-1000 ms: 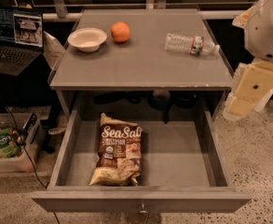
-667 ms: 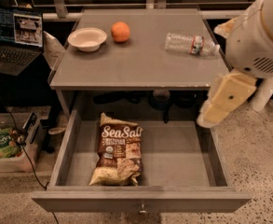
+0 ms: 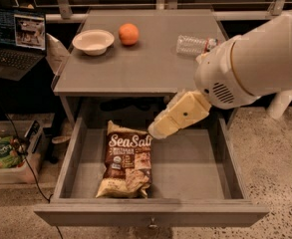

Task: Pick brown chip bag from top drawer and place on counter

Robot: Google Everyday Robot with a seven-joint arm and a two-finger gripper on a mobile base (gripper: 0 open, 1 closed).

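The brown chip bag [image 3: 126, 163] with white "Sea Salt" lettering lies flat in the open top drawer [image 3: 195, 168], left of the middle. The grey counter [image 3: 145, 63] sits above the drawer. My gripper [image 3: 158, 129], cream-coloured at the end of the big white arm, hangs over the drawer. Its tip is just above and to the right of the bag's top right corner. It holds nothing that I can see.
On the counter stand a white bowl [image 3: 92, 41] and an orange [image 3: 128, 34], and a clear plastic bottle [image 3: 193, 45] lies on its side. A laptop [image 3: 13, 44] is at the left. A bin with a green packet [image 3: 3, 153] sits on the floor at the left.
My arm has swung in from the right edge, leftward and down over the drawer. The gripper now sits close to the bag's top right corner. The bag has not moved.
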